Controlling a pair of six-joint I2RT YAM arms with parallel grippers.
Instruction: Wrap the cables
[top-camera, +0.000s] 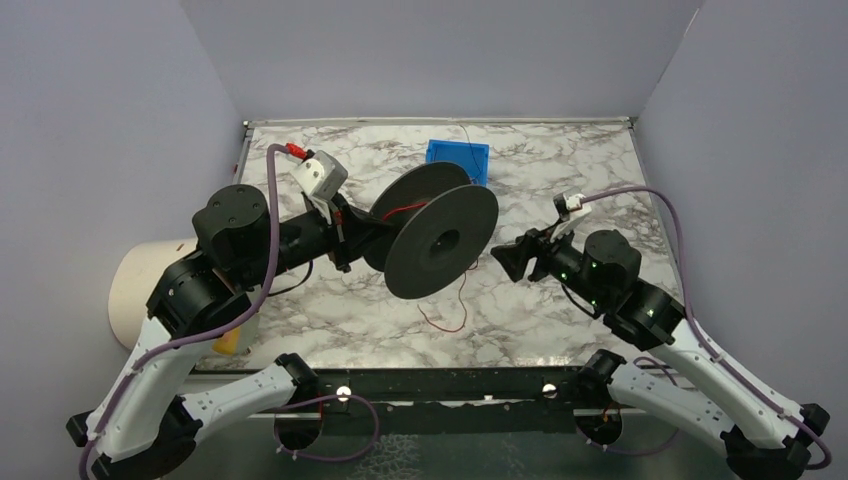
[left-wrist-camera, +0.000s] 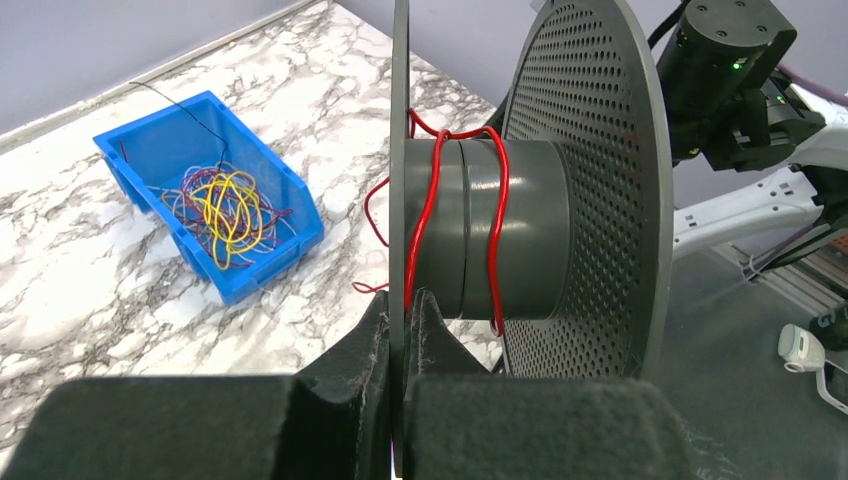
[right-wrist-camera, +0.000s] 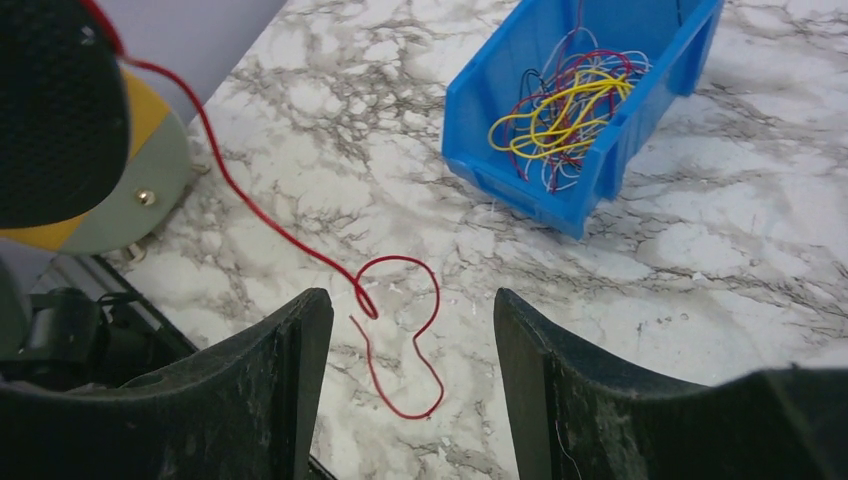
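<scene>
Left pincer: closed on the thin edge of one disc of the spool, which is pinched between both pads.
Right pincer: held open with nothing between its fingers; it is placed just beside the outer disc of the spool and above the surface.
Spool: black, carried by the left arm with its discs upright; the outer disc is perforated.
Red cable: wound twice around the grey hub; the rest is trailed down to the surface, where its free end is laid in a loose loop, seen under the gap of the right pincer.
Other cables: a tangle of yellow, red and purple strands, kept inside the bin.
Bin: blue, set on the marbled surface beyond the spool, well apart from both pincers; one thin dark strand is seen sticking up out of it.
</scene>
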